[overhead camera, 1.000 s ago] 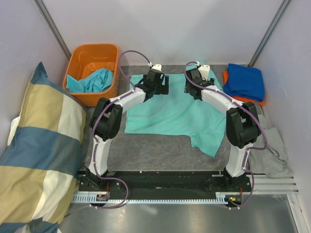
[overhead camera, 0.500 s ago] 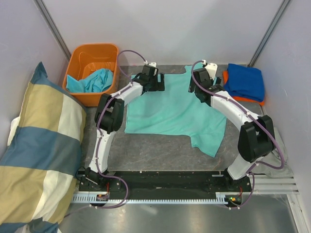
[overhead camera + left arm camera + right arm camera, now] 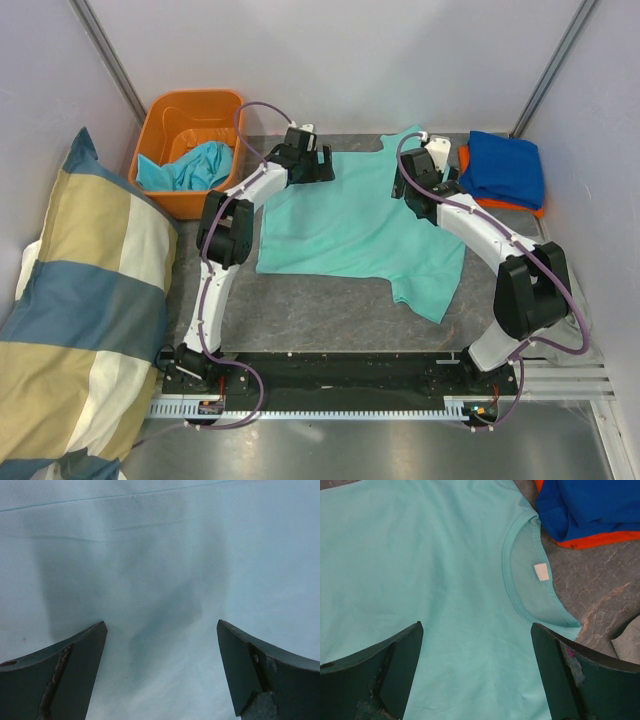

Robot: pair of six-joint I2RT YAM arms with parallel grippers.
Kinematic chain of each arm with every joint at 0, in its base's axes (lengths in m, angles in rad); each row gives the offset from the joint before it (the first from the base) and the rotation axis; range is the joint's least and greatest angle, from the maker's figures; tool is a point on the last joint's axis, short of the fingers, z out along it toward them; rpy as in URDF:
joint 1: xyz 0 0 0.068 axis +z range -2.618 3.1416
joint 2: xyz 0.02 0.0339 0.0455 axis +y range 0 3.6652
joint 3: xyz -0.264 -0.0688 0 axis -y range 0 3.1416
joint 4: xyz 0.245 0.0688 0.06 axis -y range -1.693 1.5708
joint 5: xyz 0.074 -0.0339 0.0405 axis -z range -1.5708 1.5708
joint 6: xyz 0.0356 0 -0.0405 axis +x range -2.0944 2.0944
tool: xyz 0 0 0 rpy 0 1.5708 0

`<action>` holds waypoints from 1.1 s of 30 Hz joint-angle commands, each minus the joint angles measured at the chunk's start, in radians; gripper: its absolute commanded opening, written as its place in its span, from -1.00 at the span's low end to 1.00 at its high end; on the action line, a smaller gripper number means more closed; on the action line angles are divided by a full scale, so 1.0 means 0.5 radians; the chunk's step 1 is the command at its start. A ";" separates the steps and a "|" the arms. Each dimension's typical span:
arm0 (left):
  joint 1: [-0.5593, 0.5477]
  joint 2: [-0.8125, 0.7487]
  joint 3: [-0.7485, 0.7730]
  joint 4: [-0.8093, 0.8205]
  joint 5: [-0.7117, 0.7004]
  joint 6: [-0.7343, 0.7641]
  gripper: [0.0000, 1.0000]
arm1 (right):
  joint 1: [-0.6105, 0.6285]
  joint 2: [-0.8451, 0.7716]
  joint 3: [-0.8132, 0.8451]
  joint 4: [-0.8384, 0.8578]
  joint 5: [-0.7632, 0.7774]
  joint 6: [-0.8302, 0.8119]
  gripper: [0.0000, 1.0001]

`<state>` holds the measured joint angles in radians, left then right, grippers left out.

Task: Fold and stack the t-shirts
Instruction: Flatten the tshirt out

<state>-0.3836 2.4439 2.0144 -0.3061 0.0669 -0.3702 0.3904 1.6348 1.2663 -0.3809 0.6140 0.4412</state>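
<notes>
Looking down from the top, we see the mint-teal cotton t-shirt (image 3: pixel 345 225) lying flat, its long axis running nine to three o'clock. The left gripper (image 3: pixel 320 166) is down at its twelve-o'clock edge, and the right gripper hovers near the collar. At the left wrist the jaws are spread and empty at the cloth. At the right wrist they are spread and empty too, with the collar (image 3: pixel 520 597) at two o'clock.

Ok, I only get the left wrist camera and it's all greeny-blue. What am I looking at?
Observer: A mint t-shirt spread out on the table; the top camera shows all of it.
Operator: Where's the neck hole?
Observer: Near the right end effector: its camera shows the collar just ahead of it.
Operator: Any more shirts?
Observer: A blue shirt lies on an orange shirt at the table's far right corner.
</notes>
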 commanded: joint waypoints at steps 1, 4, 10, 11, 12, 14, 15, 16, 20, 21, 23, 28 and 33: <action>0.052 0.116 0.156 -0.115 0.090 -0.063 1.00 | -0.014 -0.073 -0.023 0.013 0.024 0.017 0.96; 0.080 0.147 0.217 -0.164 0.069 -0.057 1.00 | -0.017 -0.070 -0.029 0.010 0.021 0.020 0.96; 0.141 0.171 0.285 -0.207 0.047 -0.039 1.00 | -0.023 -0.045 -0.020 0.007 0.015 0.029 0.96; 0.147 0.174 0.288 -0.213 0.047 -0.039 1.00 | -0.023 -0.045 -0.017 0.007 0.015 0.029 0.96; 0.153 0.171 0.285 -0.213 0.047 -0.042 1.00 | -0.023 -0.042 -0.014 0.007 0.015 0.026 0.96; 0.172 0.174 0.288 -0.210 0.047 -0.045 1.00 | -0.023 -0.027 -0.008 0.007 0.008 0.026 0.96; 0.178 0.174 0.291 -0.213 0.053 -0.048 1.00 | -0.023 -0.024 -0.008 0.007 0.011 0.020 0.96; 0.187 0.171 0.291 -0.210 0.059 -0.051 1.00 | -0.023 -0.021 -0.005 0.007 0.011 0.023 0.96; 0.193 0.116 0.282 -0.195 0.099 -0.057 1.00 | -0.023 -0.057 0.014 0.007 -0.007 -0.014 0.96; 0.190 0.049 0.248 -0.152 0.133 -0.072 1.00 | -0.026 -0.073 0.020 0.007 -0.007 -0.020 0.96; 0.193 -0.043 0.205 -0.081 0.188 -0.091 1.00 | -0.023 -0.140 0.032 -0.008 -0.022 -0.039 0.96; 0.157 -0.460 0.009 0.118 0.397 -0.158 1.00 | -0.023 -0.336 -0.014 -0.121 -0.111 -0.039 0.96; 0.049 -0.939 -0.555 0.271 0.357 -0.100 1.00 | -0.020 -0.471 -0.198 -0.397 -0.176 0.194 0.96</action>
<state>-0.3088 2.2337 1.9007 -0.2943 0.2153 -0.4137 0.3820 1.4597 1.2324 -0.4431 0.5594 0.4522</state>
